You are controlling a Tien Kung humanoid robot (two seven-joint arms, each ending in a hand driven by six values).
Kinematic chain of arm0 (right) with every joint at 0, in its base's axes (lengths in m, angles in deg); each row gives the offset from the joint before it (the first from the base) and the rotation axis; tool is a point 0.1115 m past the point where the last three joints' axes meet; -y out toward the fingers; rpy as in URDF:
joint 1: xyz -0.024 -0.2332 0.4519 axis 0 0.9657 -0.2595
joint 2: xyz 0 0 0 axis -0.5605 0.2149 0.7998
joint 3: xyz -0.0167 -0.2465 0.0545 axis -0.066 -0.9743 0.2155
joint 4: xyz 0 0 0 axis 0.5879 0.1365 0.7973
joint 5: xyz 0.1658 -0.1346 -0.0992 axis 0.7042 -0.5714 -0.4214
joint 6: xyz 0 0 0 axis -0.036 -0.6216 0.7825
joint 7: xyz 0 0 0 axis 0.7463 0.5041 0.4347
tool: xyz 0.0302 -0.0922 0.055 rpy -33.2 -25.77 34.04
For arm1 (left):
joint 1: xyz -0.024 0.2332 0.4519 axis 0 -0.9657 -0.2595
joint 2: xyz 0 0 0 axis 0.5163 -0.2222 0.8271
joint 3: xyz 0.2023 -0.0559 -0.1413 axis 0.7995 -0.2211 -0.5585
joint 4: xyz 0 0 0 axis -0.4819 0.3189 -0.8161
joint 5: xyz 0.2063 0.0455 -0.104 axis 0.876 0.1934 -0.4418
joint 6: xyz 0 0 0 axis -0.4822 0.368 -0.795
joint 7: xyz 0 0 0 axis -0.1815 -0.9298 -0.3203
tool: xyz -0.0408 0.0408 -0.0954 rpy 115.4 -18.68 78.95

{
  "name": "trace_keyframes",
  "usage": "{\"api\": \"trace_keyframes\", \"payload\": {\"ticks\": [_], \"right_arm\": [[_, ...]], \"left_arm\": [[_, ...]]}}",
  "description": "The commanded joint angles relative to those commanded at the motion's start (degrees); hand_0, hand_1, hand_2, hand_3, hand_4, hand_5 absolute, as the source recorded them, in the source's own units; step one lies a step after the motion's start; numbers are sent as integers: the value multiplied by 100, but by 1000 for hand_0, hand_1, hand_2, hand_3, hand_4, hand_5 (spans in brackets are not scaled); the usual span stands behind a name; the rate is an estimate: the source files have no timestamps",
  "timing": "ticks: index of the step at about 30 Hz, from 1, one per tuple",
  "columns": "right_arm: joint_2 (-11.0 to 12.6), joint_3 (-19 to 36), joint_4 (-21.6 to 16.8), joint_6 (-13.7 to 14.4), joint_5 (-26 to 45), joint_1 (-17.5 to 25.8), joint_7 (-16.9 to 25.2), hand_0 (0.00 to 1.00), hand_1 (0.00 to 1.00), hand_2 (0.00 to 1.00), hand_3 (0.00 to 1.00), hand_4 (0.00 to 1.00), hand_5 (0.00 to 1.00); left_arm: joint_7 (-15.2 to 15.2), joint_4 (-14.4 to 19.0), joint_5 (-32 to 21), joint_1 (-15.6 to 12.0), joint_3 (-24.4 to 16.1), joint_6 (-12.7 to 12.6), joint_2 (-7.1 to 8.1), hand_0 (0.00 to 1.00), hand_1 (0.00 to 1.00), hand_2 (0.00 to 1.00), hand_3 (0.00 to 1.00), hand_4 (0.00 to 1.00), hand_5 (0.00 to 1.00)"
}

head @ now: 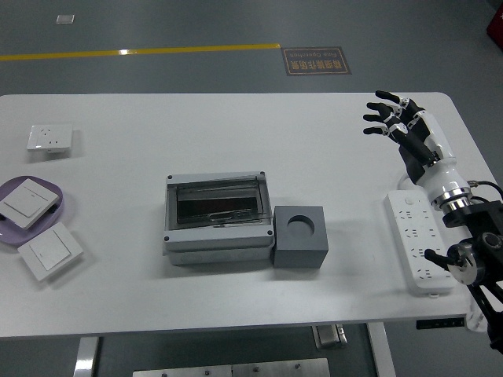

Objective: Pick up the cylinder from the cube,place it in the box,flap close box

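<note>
A grey box (pixel 218 217) with a shut clear flap lies mid-table. Touching its right side stands a dark grey cube (pixel 299 236) with a round hole in its top; no cylinder shows in or on it. My right hand (pixel 391 119) hovers over the table's far right, fingers spread and holding nothing, well away from the cube and box. The left arm is out of the picture.
A white power strip (pixel 423 243) lies at the right edge under my right forearm. At the left are a white socket plate (pixel 50 139), a purple dish (pixel 58 210) holding a white switch, and another switch (pixel 50 250) beside it.
</note>
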Motion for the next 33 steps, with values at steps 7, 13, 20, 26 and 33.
{"api": "trace_keyframes", "payload": {"ticks": [7, 13, 20, 26, 33], "right_arm": [[24, 29, -17, -22, -8, 53, -4, 527, 603, 634, 719, 788, 456], [16, -4, -22, -18, -38, 124, 2, 528, 601, 634, 707, 789, 461], [-73, 155, -72, 28, -258, 225, -14, 528, 599, 632, 702, 788, 463], [-154, 265, -113, 64, -407, 274, -15, 528, 597, 630, 699, 790, 465], [-269, 427, -123, 79, -577, 364, -18, 528, 596, 633, 696, 791, 470]], "left_arm": [[9, 24, 69, -37, -38, -29, -77, 579, 622, 606, 624, 684, 213], [-27, 65, 137, -259, -196, -75, -328, 580, 622, 607, 625, 684, 213], [-46, 72, 352, -177, -324, -118, -314, 580, 622, 607, 624, 684, 215], [-42, 84, 381, -145, -299, -129, -283, 580, 623, 607, 625, 685, 215], [-37, 111, 413, -11, -137, -95, -201, 580, 622, 606, 625, 686, 215]]}}
